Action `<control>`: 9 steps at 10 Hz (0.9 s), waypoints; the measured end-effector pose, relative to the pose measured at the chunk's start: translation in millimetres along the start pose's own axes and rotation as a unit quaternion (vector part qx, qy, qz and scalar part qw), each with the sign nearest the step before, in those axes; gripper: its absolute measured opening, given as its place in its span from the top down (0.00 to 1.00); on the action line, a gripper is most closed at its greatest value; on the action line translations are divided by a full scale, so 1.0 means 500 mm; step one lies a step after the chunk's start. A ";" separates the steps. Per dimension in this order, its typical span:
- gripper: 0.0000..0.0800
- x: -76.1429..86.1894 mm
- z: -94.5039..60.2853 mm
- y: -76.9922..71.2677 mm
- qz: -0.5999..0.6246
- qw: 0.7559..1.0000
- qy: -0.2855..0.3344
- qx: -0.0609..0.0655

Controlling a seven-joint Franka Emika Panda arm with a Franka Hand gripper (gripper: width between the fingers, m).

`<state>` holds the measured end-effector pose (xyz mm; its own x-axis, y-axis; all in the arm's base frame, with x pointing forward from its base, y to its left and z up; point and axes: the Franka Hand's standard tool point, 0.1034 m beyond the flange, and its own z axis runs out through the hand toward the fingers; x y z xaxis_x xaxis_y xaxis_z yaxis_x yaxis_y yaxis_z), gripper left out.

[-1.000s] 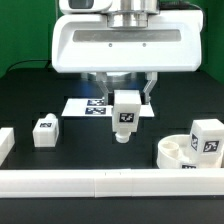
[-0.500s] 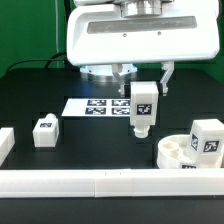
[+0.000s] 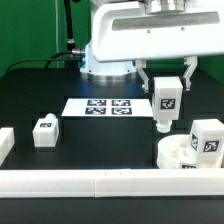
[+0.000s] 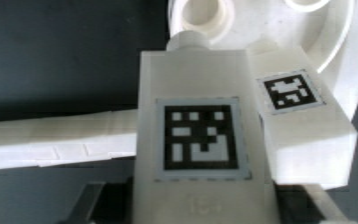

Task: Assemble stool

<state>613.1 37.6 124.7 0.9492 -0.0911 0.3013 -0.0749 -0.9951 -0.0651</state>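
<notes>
My gripper (image 3: 166, 88) is shut on a white block leg (image 3: 166, 106), which hangs upright with its tag facing the camera, well above the table. It is a little to the exterior view's left of the round seat (image 3: 178, 155). A second leg (image 3: 207, 137) stands upright in the seat. A third leg (image 3: 45, 131) sits on the table at the exterior view's left. In the wrist view the held leg (image 4: 197, 110) fills the middle between my gripper's (image 4: 202, 206) fingers. Beyond it are the seat (image 4: 208, 14) and the standing leg (image 4: 293, 95).
The marker board (image 3: 98, 105) lies flat behind the held leg. A long white border bar (image 3: 100, 181) runs along the front edge, with a short white piece (image 3: 5, 143) at the exterior view's left. The bar (image 4: 51, 135) also shows in the wrist view.
My gripper has carried the leg to the exterior view's right, from over the marker board's front edge to just beside the seat. It has stayed shut on the leg.
</notes>
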 end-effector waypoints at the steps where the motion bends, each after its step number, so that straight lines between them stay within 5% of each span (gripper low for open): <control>1: 0.58 0.000 0.000 0.000 0.000 1.000 -0.001 0.000; 3: 0.58 0.007 -0.001 -0.001 -0.002 0.999 0.043 -0.002; 9: 0.58 -0.049 0.017 -0.064 -0.030 0.999 0.027 0.003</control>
<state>594.7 72.3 111.5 0.9337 -0.0343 0.3565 -0.0172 -0.9985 -0.0512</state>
